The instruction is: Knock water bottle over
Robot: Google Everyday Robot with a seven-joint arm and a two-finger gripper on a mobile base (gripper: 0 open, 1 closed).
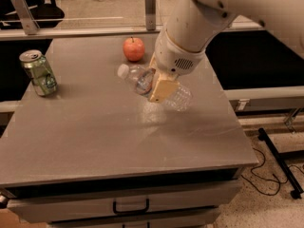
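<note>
The water bottle point(179, 97) is clear ribbed plastic with a white cap. It is held tipped in my gripper above the grey table point(109, 141), right of centre, with its cap pointing left toward the can. My gripper point(159, 88) sits right over the middle of the bottle and holds it, hiding part of the bottle's body. The big white arm reaches down from the upper right.
A green soda can point(39, 73) stands upright at the table's left edge. A red apple point(134, 49) sits at the back, just behind the bottle. The table has a drawer with a dark handle point(130, 206) at the front. Cables lie on the floor at the right.
</note>
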